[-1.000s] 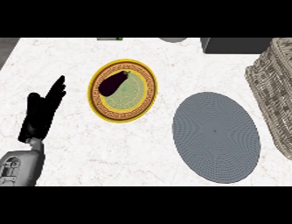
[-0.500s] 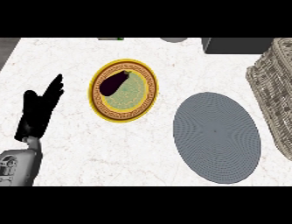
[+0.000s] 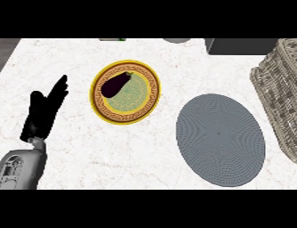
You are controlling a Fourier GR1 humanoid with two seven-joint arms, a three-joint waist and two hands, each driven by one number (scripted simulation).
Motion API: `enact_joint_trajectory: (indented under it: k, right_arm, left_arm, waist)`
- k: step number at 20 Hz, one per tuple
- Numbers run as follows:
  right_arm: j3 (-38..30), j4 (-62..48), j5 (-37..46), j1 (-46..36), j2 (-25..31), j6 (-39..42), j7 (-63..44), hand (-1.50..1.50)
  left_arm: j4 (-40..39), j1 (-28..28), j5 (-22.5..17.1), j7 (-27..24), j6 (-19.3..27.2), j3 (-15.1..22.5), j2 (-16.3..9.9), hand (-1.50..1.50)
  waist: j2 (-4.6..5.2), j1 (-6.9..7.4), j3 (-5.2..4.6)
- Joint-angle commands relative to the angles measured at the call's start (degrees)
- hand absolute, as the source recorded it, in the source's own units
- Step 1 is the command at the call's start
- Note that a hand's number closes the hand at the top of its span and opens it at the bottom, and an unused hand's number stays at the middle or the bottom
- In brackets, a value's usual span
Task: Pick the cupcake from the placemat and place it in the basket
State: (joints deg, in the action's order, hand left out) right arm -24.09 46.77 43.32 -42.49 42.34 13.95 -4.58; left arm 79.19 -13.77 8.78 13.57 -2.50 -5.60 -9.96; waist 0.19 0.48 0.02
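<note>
On the white marbled worktop [image 3: 144,164] the grey oval placemat [image 3: 221,139] lies toward the right side, near the front edge, and nothing sits on it: no cupcake shows there or anywhere else in the head view. The wicker basket [image 3: 292,98] stands at the worktop's right edge, just beside the placemat, and only part of it is in view; what shows is mostly its woven outer wall and rim, so whether the cupcake is inside cannot be told. Judged from the bare placemat alone, the pick may already be done and the cupcake may lie in the basket, but the pictures do not confirm it, and it is equally possible that it is simply out of sight. Left of the placemat, toward the middle of the worktop, a yellow-rimmed plate [image 3: 126,92] carries a dark eggplant [image 3: 114,84], which has no part in the task. The left hand [image 3: 44,111] rests near the worktop's left edge, its fingers straight, pointing up and held close together, holding nothing. The right hand is not in view, so nothing can be said of what it does or carries. If the cupcake is in the basket, nothing is left to do.
</note>
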Motion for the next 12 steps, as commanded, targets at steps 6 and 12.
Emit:
enact_joint_trajectory:
  k: [6, 12]
  right_arm:
    - [-6.1, -5.7, -6.0, -0.6, -0.4, -8.3, 7.8, -1.50]
    - [-11.3, -6.5, -8.4, 0.1, 0.2, -18.7, 8.6, -1.50]
  left_arm:
    - [-2.1, -1.9, 0.3, -0.8, 0.4, -1.3, -0.9, 0.00]
    - [3.5, 1.8, -1.6, 0.7, -2.4, -0.6, -1.2, 0.00]
  waist:
    - [-0.03, -0.25, 0.00]
    - [-0.14, 0.24, 0.03]
